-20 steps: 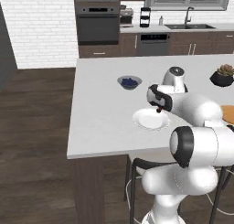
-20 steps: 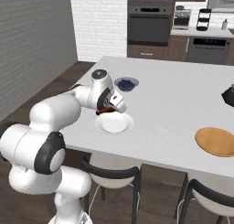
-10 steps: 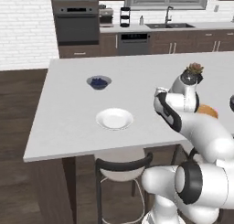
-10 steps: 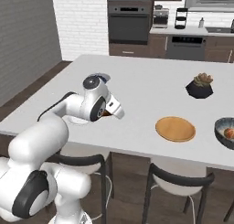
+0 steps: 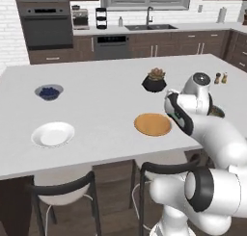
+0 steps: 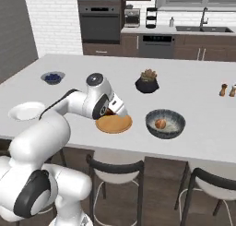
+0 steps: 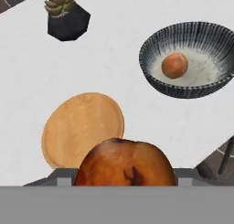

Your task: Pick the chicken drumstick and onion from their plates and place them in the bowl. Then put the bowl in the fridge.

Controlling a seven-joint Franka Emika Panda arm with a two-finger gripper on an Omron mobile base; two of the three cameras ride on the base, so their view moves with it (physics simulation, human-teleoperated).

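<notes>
Holding the chicken drumstick (image 7: pixel 124 163), the pincer (image 6: pixel 117 111) hangs clenched on it over the right edge of the tan plate (image 6: pixel 114 123).

- Tan plate: flat on the counter (image 6: pixel 193 86), bare on top.
- Bowl (image 6: pixel 165 123): just right of the tan plate, apart from it; the onion (image 6: pixel 160 124) lies inside.
- White plate (image 5: pixel 53 134): well left of the tan plate.
- Blueberry bowl (image 5: pixel 48 92): far left, behind the white plate.
- Potted succulent (image 6: pixel 147 81): behind the tan plate.
</notes>
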